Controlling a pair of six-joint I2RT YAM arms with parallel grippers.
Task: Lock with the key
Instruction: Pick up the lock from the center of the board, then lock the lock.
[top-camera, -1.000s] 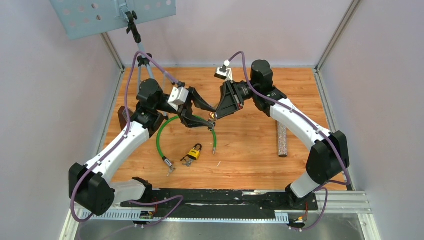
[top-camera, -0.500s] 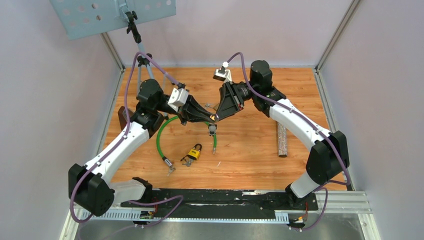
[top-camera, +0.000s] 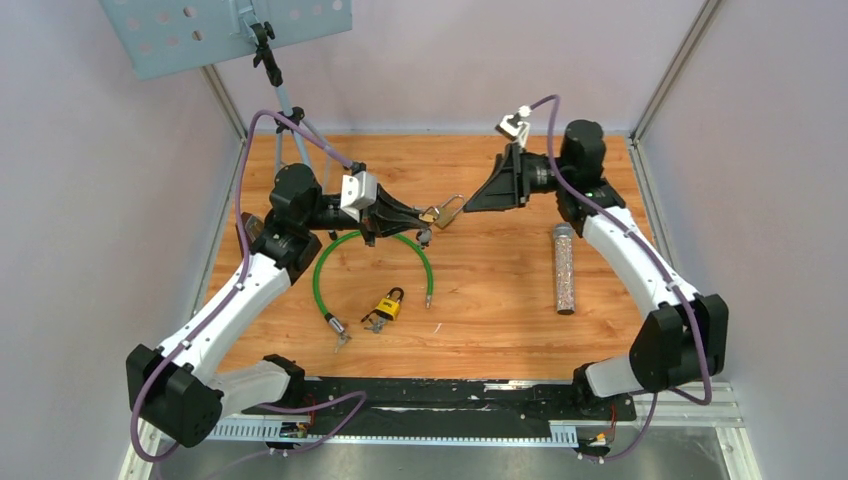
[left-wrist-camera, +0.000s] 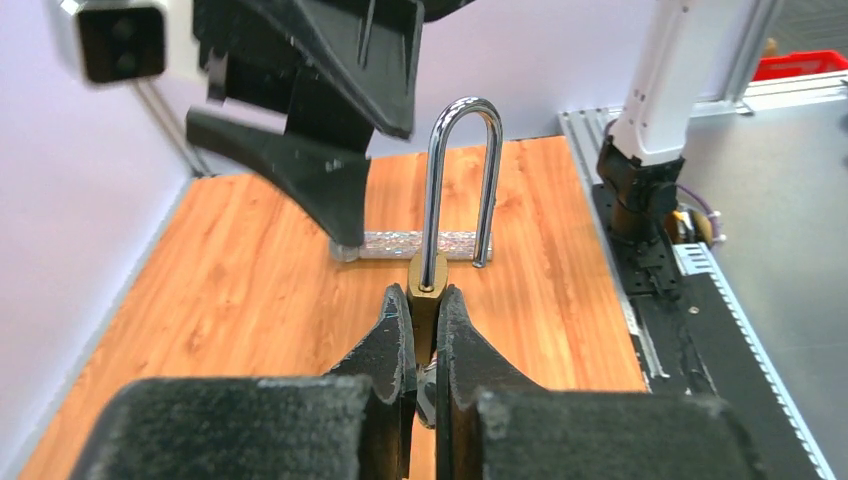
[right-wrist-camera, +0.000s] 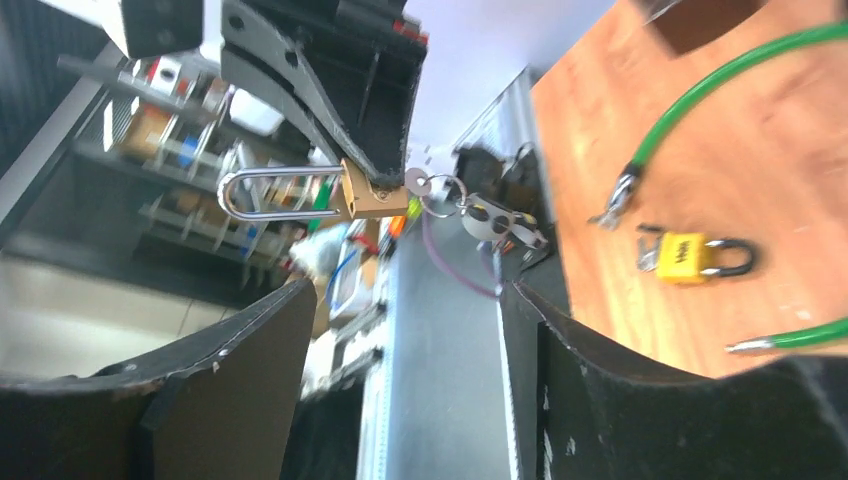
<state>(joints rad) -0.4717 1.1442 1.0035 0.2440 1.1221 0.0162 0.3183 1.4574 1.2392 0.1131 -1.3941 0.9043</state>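
A brass padlock (left-wrist-camera: 428, 285) is held above the table, with my left gripper (left-wrist-camera: 425, 300) shut on its body. Its steel shackle (left-wrist-camera: 462, 170) stands open, one leg free of the body. From the right wrist view the padlock (right-wrist-camera: 372, 197) shows side-on with a key (right-wrist-camera: 418, 183) at its base and a ring of keys (right-wrist-camera: 482, 222) dangling. In the top view the padlock (top-camera: 432, 214) sits at my left gripper (top-camera: 424, 217). My right gripper (top-camera: 472, 203) stands open and empty a short way to the right of it, its fingers (right-wrist-camera: 250, 360) spread wide.
A yellow padlock (top-camera: 388, 304) with keys lies mid-table inside the curve of a green cable (top-camera: 326, 262). A glittery silver cylinder (top-camera: 564, 268) lies on the right. A tripod (top-camera: 283, 112) with a perforated plate stands back left, a dark block (top-camera: 245, 232) beside the left arm.
My left gripper shut on the brass padlock. My right gripper opened, let the padlock go and pulled back to the right and farther from the near edge.
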